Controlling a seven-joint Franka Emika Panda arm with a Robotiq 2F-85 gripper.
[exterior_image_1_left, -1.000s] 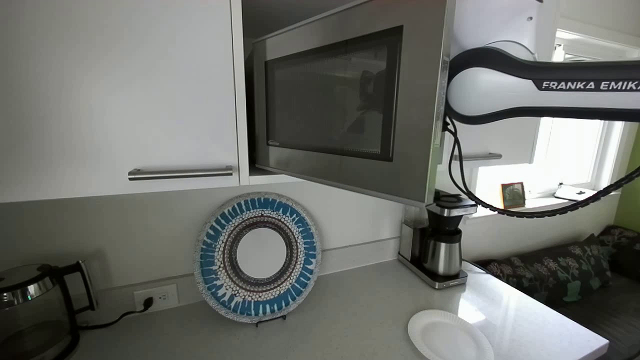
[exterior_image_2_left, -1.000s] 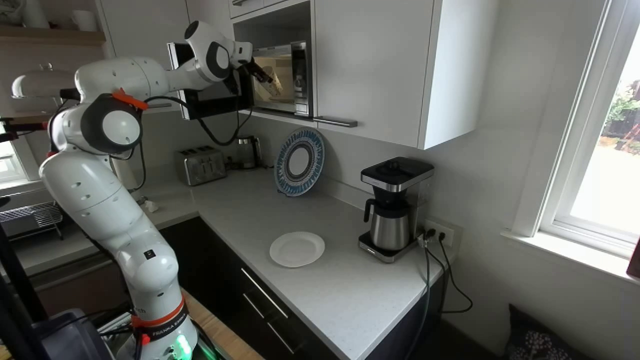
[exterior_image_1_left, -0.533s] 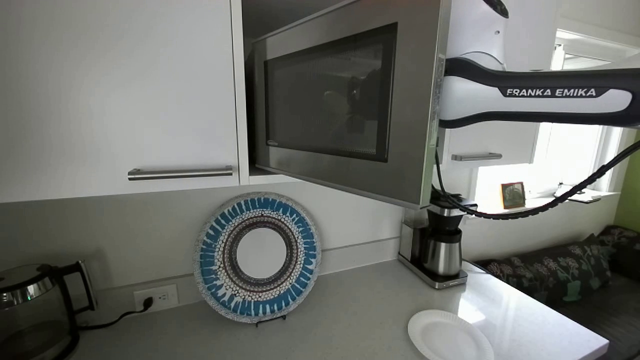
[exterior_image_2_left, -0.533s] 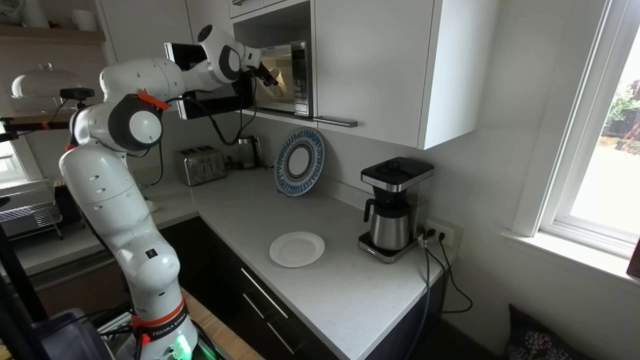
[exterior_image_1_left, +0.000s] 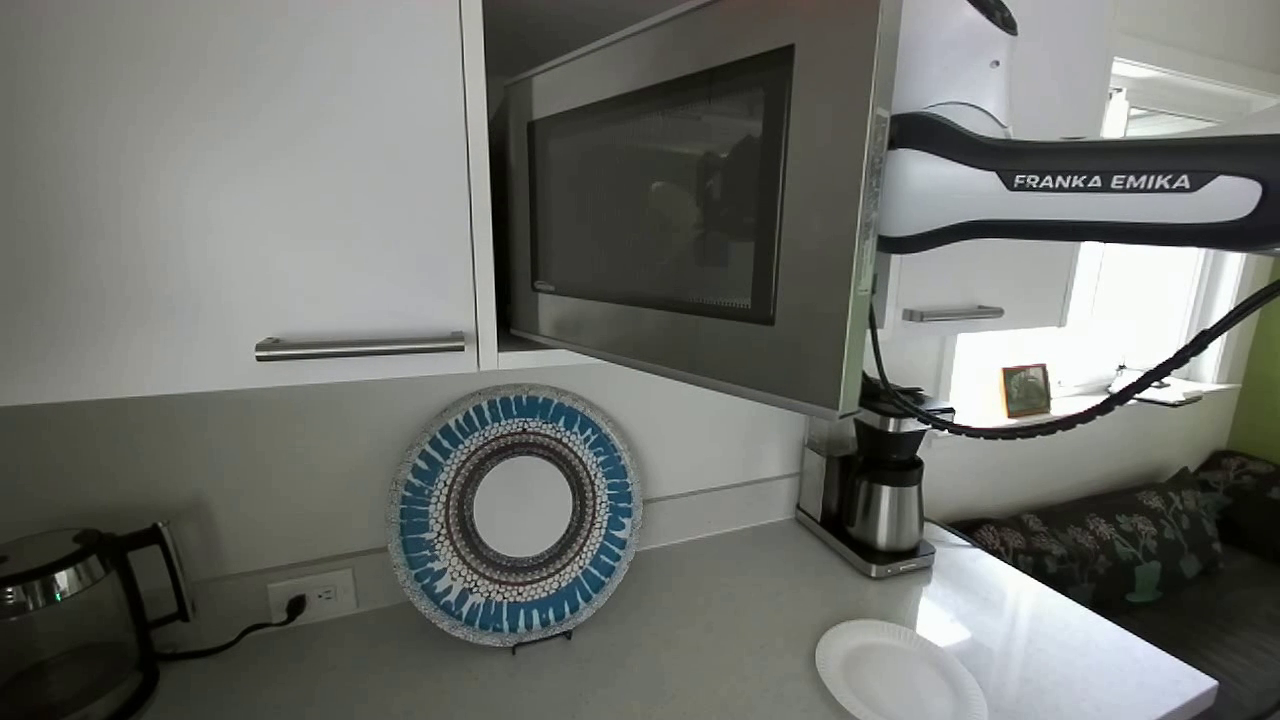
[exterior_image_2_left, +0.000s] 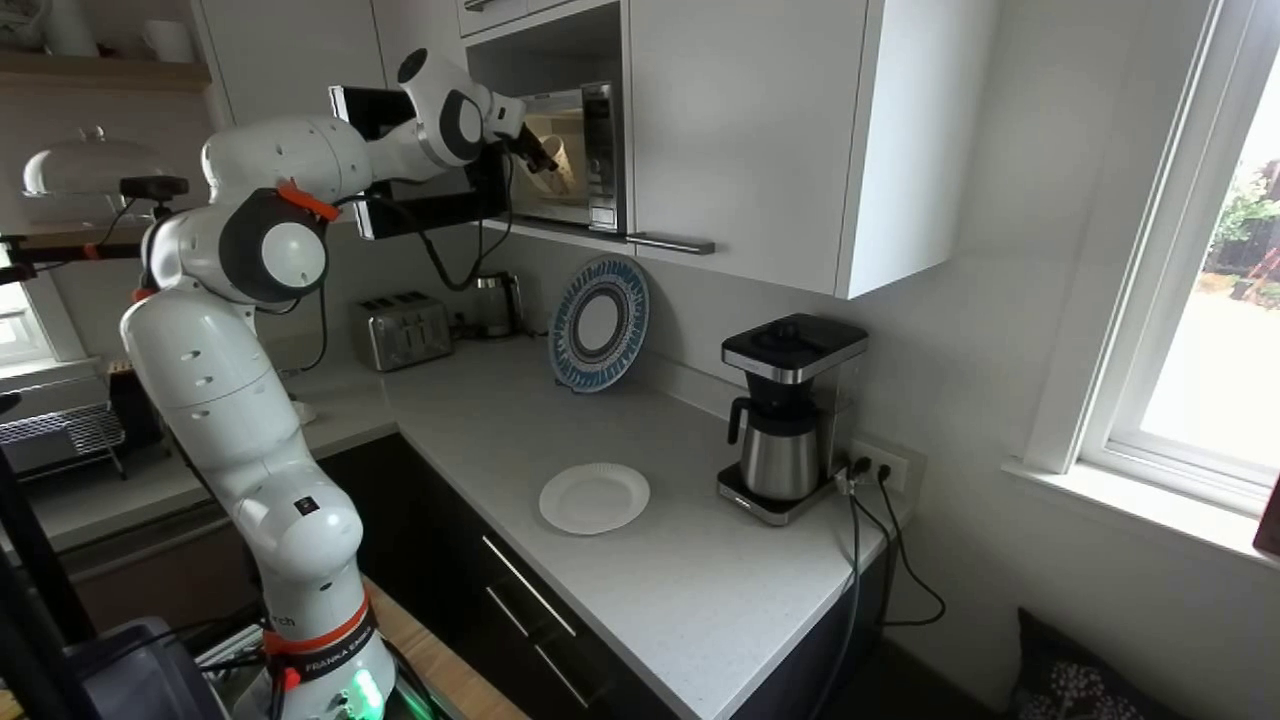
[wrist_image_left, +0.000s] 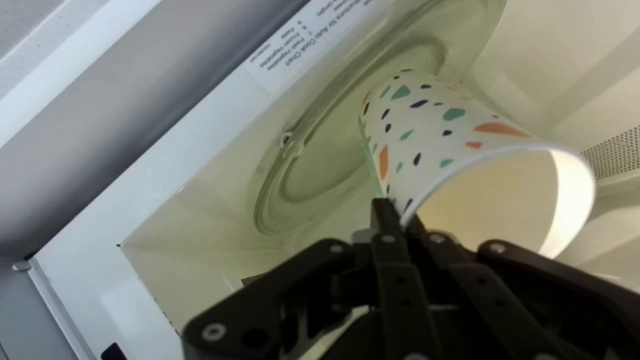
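Inside the microwave (exterior_image_2_left: 601, 150), a speckled cup (wrist_image_left: 445, 130) is noted, its rim pinched between the jaws of your gripper (wrist_image_left: 400, 217).

You have white cabinets (exterior_image_2_left: 745, 130) hung above a pale table (exterior_image_2_left: 680, 590), a bright window (exterior_image_2_left: 1215, 350) in the light wall (exterior_image_2_left: 1000, 400), and a dark floral cushion (exterior_image_2_left: 1065, 670) below.

1. Daylight from window (exterior_image_2_left: 1200, 370); panes blown out in both exterior views, cabinets (exterior_image_2_left: 745, 130) dim and grey.
2. White glare patch on surface (exterior_image_1_left: 720, 620) in an exterior view.
3. Microwave (exterior_image_2_left: 602, 155) interior lit warm yellow; door glass (exterior_image_1_left: 650, 195) dark, faint reflections.
4. Green glow at arm base (exterior_image_2_left: 330, 690).
5. Wrist view: bright, soft focus; fingers (wrist_image_left: 385, 220) near-black, blurry; cup (wrist_image_left: 435, 120) print slightly soft; label (wrist_image_left: 300, 47) text fuzzy, partly readable.
6. Window frame leans, wide-angle stretch.
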